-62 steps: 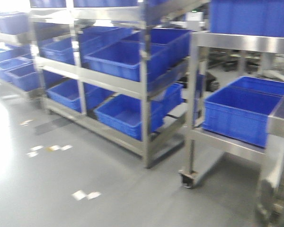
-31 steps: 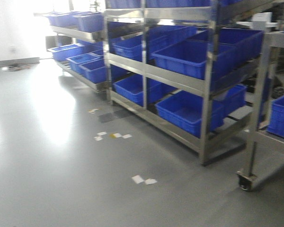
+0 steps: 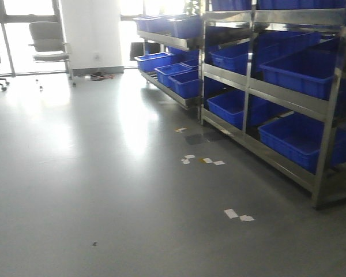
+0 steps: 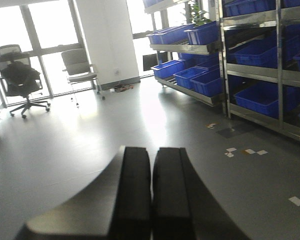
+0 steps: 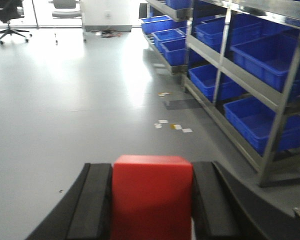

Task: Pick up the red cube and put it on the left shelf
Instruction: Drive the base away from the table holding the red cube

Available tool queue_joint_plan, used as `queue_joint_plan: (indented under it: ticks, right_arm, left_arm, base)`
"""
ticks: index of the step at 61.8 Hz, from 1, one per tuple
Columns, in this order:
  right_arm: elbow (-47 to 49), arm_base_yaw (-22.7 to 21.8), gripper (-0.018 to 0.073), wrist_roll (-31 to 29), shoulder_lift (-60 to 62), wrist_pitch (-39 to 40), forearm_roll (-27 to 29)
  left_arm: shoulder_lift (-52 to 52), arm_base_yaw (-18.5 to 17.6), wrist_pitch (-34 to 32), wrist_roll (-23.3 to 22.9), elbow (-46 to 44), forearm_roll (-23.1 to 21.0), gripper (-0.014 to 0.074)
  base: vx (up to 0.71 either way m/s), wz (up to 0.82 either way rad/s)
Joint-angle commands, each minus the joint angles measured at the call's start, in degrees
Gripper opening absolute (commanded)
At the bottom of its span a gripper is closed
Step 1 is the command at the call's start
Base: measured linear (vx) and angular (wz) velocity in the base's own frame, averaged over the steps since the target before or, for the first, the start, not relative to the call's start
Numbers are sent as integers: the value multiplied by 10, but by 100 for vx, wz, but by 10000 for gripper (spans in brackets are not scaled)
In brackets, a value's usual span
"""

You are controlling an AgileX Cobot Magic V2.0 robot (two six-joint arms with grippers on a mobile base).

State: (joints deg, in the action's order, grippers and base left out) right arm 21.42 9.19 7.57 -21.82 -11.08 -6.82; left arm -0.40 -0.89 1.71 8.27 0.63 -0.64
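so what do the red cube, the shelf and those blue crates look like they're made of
Red cube: smooth, matte, evenly coloured faces with softly rounded edges. Probably plastic or foam, can't tell which.
Left shelf: bare silvery rails and posts that catch reflections. Looks like stainless steel.
Blue crates: uniform blue, moulded rims, slight sheen. Apparently plastic.

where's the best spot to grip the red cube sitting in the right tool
The two flat side faces, as the right tool holds it: the red cube sits square between the black fingers, one flat on each side, reached from behind. Parallel faces likely give full contact; corners or edges would probably slip.
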Motion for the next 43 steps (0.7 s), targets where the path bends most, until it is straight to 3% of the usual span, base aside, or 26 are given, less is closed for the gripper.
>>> queue_joint_plan:
  ticks: [1, 25, 43]
  right_arm:
    - [17, 0, 57, -1, -3, 48, -8]
    - [17, 0, 57, -1, -3, 48, -8]
    - [17, 0, 57, -1, -6, 44, -8]
  left_arm:
    - [2, -3, -52, 0, 13, -3, 106]
    - [2, -3, -52, 0, 13, -3, 106]
    - [3, -3, -52, 0, 13, -3, 106]
  base:
    - [-18, 6]
    - [-9, 37]
    - [2, 7]
